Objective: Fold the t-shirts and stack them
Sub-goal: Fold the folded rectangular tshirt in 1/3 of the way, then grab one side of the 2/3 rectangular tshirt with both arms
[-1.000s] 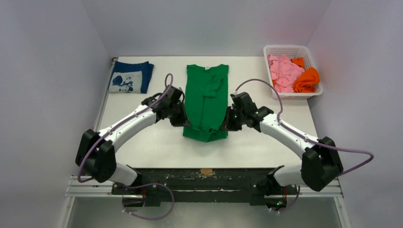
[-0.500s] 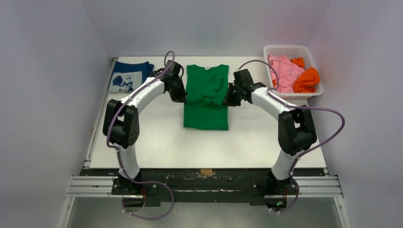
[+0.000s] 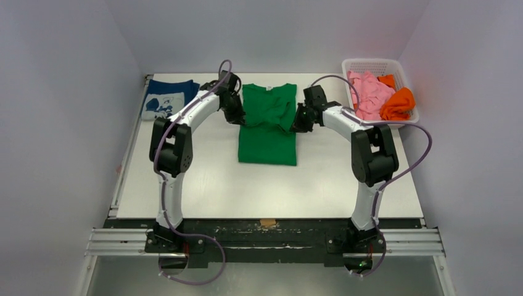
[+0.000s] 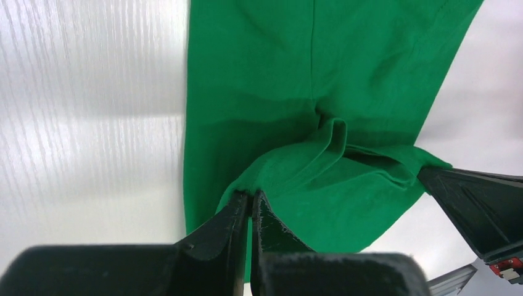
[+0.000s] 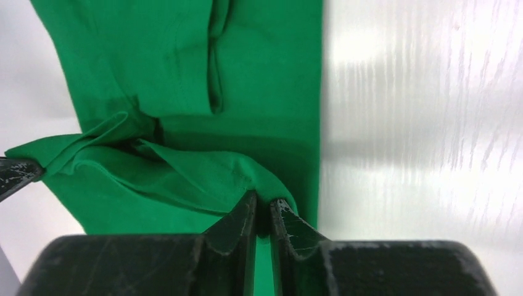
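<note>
The left end effector (image 3: 238,116) and right end effector (image 3: 300,123) are each pinching a raised hem corner of the green shirt (image 3: 268,143), which is lying lengthwise on the far bench (image 3: 203,179) between them, collar pointing away, both arms equally near.

No readable text, labels or numbers anywhere.
</note>
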